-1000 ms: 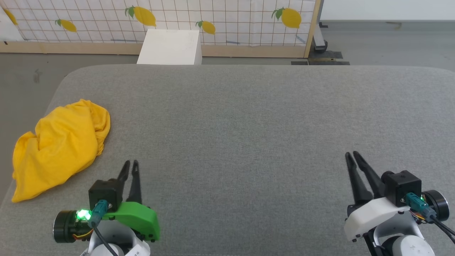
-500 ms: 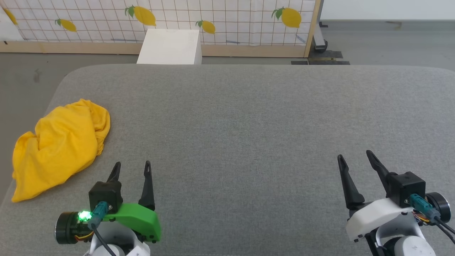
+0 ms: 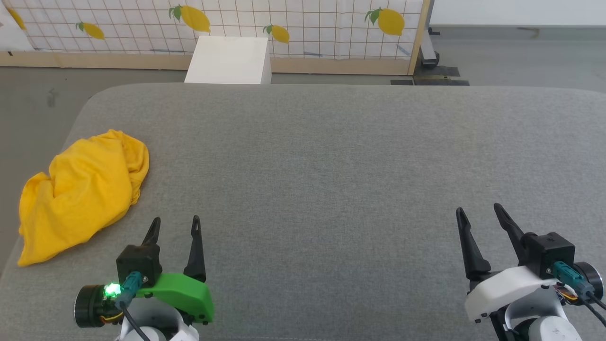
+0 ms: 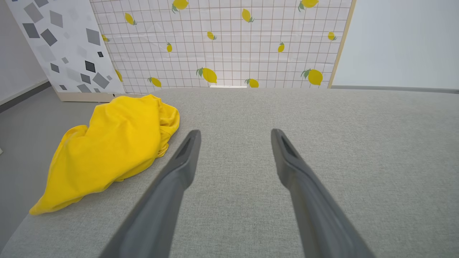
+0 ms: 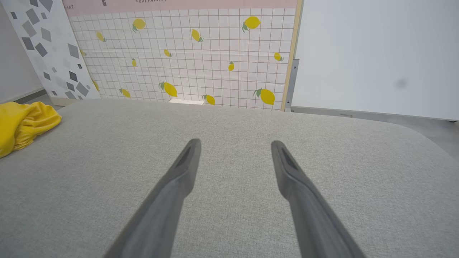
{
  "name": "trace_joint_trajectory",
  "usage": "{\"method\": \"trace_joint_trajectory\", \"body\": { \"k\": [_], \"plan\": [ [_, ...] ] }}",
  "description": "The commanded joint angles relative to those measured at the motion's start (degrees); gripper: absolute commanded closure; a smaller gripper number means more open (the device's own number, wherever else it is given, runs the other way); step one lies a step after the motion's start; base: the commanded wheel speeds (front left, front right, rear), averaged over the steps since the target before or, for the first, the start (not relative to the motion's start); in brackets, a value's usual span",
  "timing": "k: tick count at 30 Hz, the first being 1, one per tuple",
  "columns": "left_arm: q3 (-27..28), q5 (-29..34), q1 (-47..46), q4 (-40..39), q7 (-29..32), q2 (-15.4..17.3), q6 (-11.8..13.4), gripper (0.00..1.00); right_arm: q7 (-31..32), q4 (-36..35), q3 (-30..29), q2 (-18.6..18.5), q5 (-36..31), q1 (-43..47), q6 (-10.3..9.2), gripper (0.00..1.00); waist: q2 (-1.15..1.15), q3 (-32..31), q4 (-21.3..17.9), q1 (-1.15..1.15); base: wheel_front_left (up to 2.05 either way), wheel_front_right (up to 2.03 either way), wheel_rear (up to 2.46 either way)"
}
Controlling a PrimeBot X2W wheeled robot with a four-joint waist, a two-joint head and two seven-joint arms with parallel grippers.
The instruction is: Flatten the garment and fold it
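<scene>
While both grippers hover well above the near side of the grey fabric desk (image 3: 322, 166), a yellow shirt (image 3: 83, 192) lies crumpled in a heap at the desk's left edge, showing plain yellow cloth. The left gripper (image 3: 175, 219) is near the shirt, not touching it, fingers apart and empty. The right gripper (image 3: 477, 208), well away, is likewise spread and empty. Beyond the desk stands a white box (image 3: 228, 59).
</scene>
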Motion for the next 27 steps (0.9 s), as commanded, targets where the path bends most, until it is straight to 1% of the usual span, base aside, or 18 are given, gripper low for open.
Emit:
{"method": "trace_joint_trajectory", "body": {
  "k": [1,13,27],
  "plan": [
    [0.2,-1.0,0.0,0.3,-0.8,0.0,0.3,0.0,-0.8,0.4,-0.2,0.0,0.6,0.7,-0.01,0.0,0.0,0.0,0.2,0.0,0.0,0.0,0.0],
    [1.0,-2.1,0.2,1.1,-2.2,0.0,0.7,0.0,-2.2,2.2,-0.5,0.0,1.5,0.7,-0.02,0.0,0.0,-0.1,3.6,0.0,0.0,0.0,0.0],
    [1.7,-3.4,1.1,2.2,-3.8,-0.1,1.1,0.0,-3.9,4.4,-0.3,0.0,3.1,1.3,-0.03,0.0,0.0,-0.9,9.0,0.0,0.0,0.0,0.0]
  ]
}}
